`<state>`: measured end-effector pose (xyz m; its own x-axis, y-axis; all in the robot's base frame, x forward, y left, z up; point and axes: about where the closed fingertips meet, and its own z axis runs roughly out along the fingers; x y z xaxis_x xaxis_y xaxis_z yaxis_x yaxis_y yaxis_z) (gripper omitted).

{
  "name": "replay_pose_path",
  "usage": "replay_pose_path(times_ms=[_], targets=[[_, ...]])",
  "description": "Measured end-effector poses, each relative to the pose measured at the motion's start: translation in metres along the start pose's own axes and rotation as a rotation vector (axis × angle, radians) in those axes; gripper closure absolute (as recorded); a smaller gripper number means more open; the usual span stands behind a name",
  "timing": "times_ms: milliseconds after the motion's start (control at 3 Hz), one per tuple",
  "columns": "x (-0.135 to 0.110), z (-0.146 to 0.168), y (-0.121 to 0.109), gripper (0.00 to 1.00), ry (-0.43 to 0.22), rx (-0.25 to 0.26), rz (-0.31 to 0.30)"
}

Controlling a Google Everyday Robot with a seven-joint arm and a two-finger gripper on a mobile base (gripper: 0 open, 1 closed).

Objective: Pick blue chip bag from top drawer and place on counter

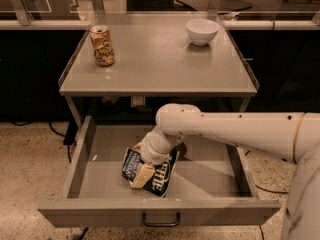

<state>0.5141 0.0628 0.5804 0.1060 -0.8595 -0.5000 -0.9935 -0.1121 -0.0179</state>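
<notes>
The blue chip bag (159, 176) lies crumpled on the floor of the open top drawer (210, 181), left of its middle. My gripper (141, 174) reaches down into the drawer from the right and sits on the bag. One tan finger (142, 173) presses across the bag's middle, with navy foil bulging on both sides of it. The gripper looks shut on the bag. The other finger is hidden under the wrist. The counter (160, 64) is directly above the drawer.
A tan drink can (102, 45) stands at the counter's left. A white bowl (202, 31) stands at the back right. My white arm (240, 131) crosses over the drawer's right half. The drawer handle (161, 220) faces the front.
</notes>
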Motion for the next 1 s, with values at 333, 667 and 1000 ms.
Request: replay_pose_path(times_ms=[333, 667, 1000], targets=[[-0.007, -0.012, 0.0, 1.0, 0.0, 0.0, 0.0], [-0.008, -0.013, 0.0, 1.0, 0.0, 0.0, 0.0], [-0.016, -0.053, -0.009, 1.0, 0.051, 0.044, -0.048]])
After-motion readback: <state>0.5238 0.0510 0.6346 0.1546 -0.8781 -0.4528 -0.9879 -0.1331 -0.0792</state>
